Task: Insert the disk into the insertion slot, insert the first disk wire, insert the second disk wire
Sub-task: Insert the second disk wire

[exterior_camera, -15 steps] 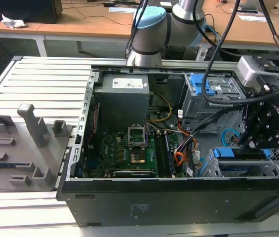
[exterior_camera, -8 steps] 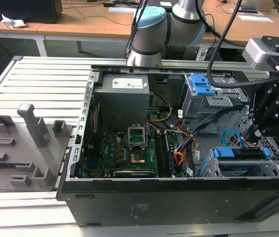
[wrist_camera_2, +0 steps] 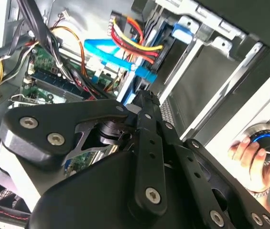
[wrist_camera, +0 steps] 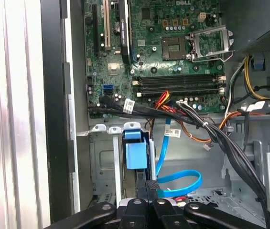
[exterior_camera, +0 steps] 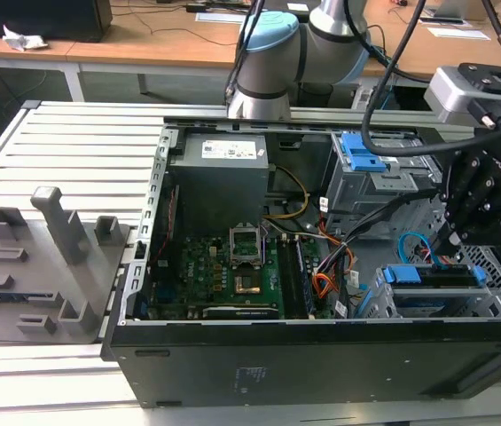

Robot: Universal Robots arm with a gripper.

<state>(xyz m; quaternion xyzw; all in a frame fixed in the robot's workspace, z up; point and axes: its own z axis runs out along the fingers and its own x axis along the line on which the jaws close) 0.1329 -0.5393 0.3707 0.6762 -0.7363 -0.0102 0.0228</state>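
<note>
One arm carries one gripper (exterior_camera: pixel 450 238) inside an open computer case (exterior_camera: pixel 321 355) that lies on a slatted table (exterior_camera: pixel 64 142). One disk (exterior_camera: pixel 436 277) in its blue caddy sits edge-up in one insertion slot (exterior_camera: pixel 489 297), the perforated cage at the exterior view's right; the first wrist view shows the blue caddy end (wrist_camera: pixel 135 151) seated between the slot's metal walls (wrist_camera: pixel 103 162). One thin blue wire, the second disk wire (wrist_camera: pixel 180 183), loops just beside the disk and rises toward the motherboard (wrist_camera: pixel 163 43); in the exterior view its loop (exterior_camera: pixel 407 244) lies just beside the gripper. In the first wrist view the two fingers (wrist_camera: pixel 150 188) are drawn together to a narrow tip just beside the blue loop's end, close to the disk's edge. They do not clamp the wire's connector; whether they touch it cannot be told. In the second wrist view the finger tip (wrist_camera_2: pixel 142 98) points at a blue connector (wrist_camera_2: pixel 146 74) and the flat blue cable (wrist_camera_2: pixel 107 47). One red, yellow and orange wire bundle (wrist_camera_2: pixel 135 40) lies just beyond this point. A thick black cable bundle (wrist_camera: pixel 221 138) crosses the case between the motherboard and the cages. A taller cage with a blue latch (exterior_camera: pixel 363 153) stands near the gripper. One hand (wrist_camera_2: pixel 252 160) rests on a blue-ringed knob (wrist_camera_2: pixel 264 136) outside the case.
</note>
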